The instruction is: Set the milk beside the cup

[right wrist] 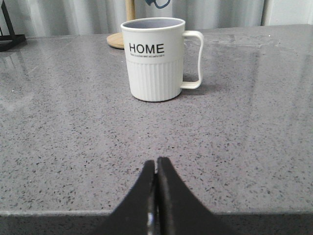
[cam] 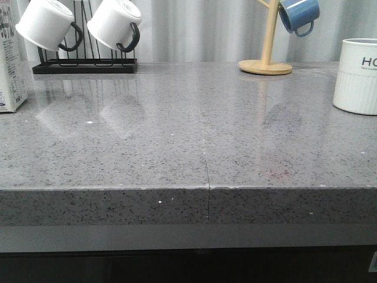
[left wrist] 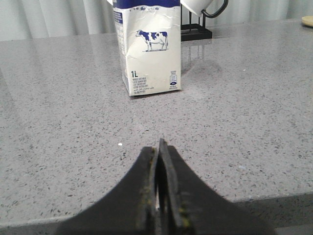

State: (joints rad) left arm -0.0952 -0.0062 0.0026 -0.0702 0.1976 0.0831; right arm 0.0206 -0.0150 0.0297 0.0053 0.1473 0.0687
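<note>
The milk carton (cam: 10, 65) stands upright at the far left edge of the front view, partly cut off. In the left wrist view the milk (left wrist: 149, 49) shows its cow picture and blue top band, well ahead of my left gripper (left wrist: 159, 147), which is shut and empty near the table's front edge. The cup (cam: 357, 75), cream-white and ribbed, stands at the far right, cut off by the frame. In the right wrist view the cup (right wrist: 156, 58) reads "HOME", its handle to one side. My right gripper (right wrist: 156, 164) is shut and empty, well short of it.
A black rack (cam: 85, 63) with two white mugs (cam: 48, 23) with black handles stands at the back left. A wooden mug tree (cam: 266, 59) with a blue mug (cam: 299, 15) stands at the back right. The grey speckled table (cam: 194, 135) spans the view.
</note>
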